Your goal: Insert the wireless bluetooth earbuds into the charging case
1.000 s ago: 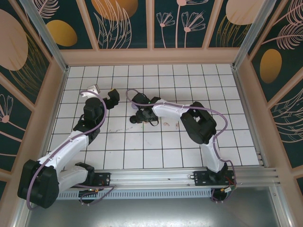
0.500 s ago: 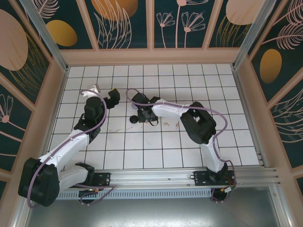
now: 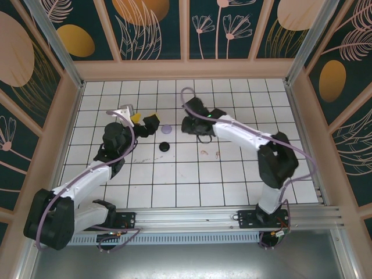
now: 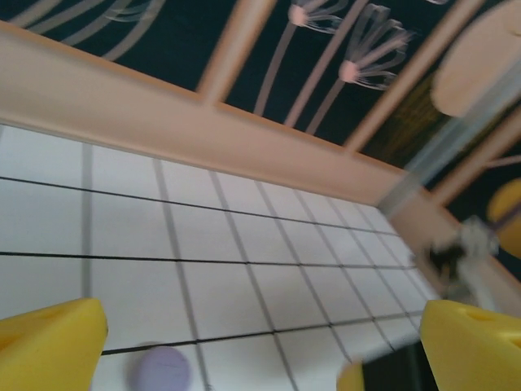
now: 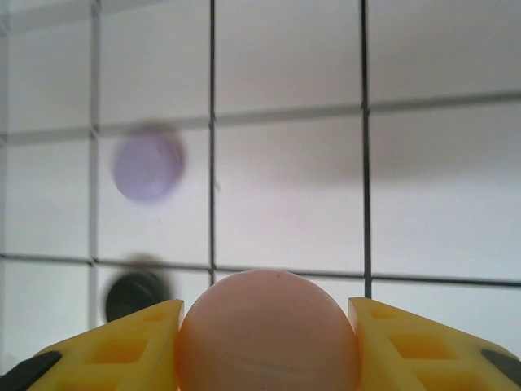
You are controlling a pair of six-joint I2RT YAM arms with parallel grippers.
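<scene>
My right gripper (image 5: 267, 342) is shut on a round pale pink charging case (image 5: 267, 330), held above the table with a yellow finger on each side. Below it lie a round lilac case (image 5: 147, 165) and a black case (image 5: 134, 295). From above, the lilac case (image 3: 167, 129) and black case (image 3: 165, 146) sit between my right gripper (image 3: 187, 124) and my left gripper (image 3: 144, 121). My left gripper (image 4: 260, 350) is open and empty, with the lilac case (image 4: 161, 368) just ahead. Two tiny pale pink earbuds (image 3: 207, 153) lie right of the black case. Black and lilac earbuds are too small to make out.
The white gridded table (image 3: 192, 186) is ringed by a wooden rim (image 3: 186, 70) and patterned walls. A metal post (image 4: 456, 138) stands at the far right corner in the left wrist view. Open tiles stretch across the front and right.
The right arm has swung back and right, away from the black case, carrying the pink case. The lilac case has come into view. The left gripper has shifted right toward it.
</scene>
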